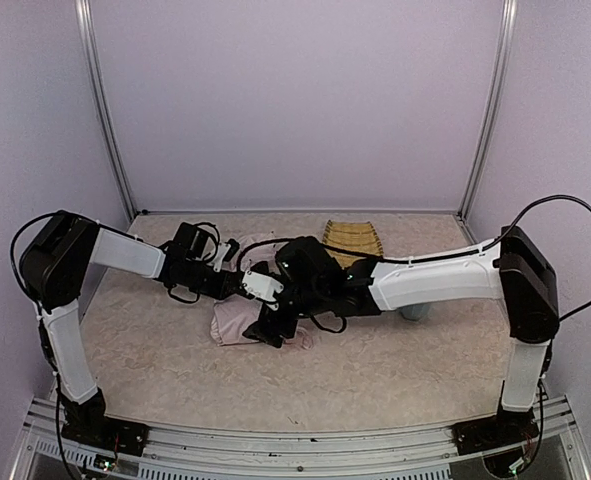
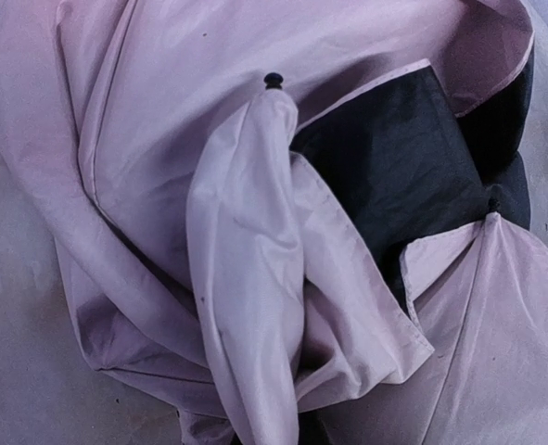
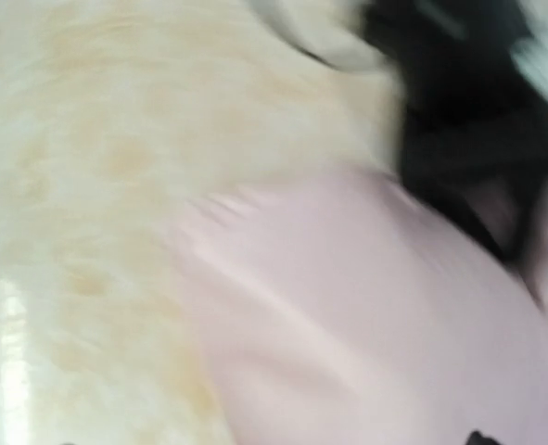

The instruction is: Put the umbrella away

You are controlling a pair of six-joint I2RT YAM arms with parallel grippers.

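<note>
Although my left end effector point(image 1: 236, 291) and my right end effector point(image 1: 275, 328) both show from above, crowded together over the middle of the surface point(image 1: 175, 370), I cannot tell how far either one is open or whether either has hold of anything. The overhead view shows only dark and white housings bunched together there. My left wrist camera shows just the dark fingertips at the bottom edge, and my right wrist camera is smeared with blur.

Right beneath both end effectors lies the umbrella point(image 1: 233, 322), a crumpled heap of pale-pink fabric on the surface, spilling out to the near left of them. In my left wrist view it fills almost the whole picture: loose, shiny folds, one long fold standing up through the middle, with a small black rib tip point(image 2: 274, 80) at its top. To the right of that fold the black lining point(image 2: 394, 167) is turned outward. In my right wrist view pink fabric covers the lower right and bare mottled surface the left; a dark shape at the upper right is too blurred to name.

Farther back, right of centre, a woven yellow tray point(image 1: 353, 237) lies near the back wall, apart from the umbrella.
</note>
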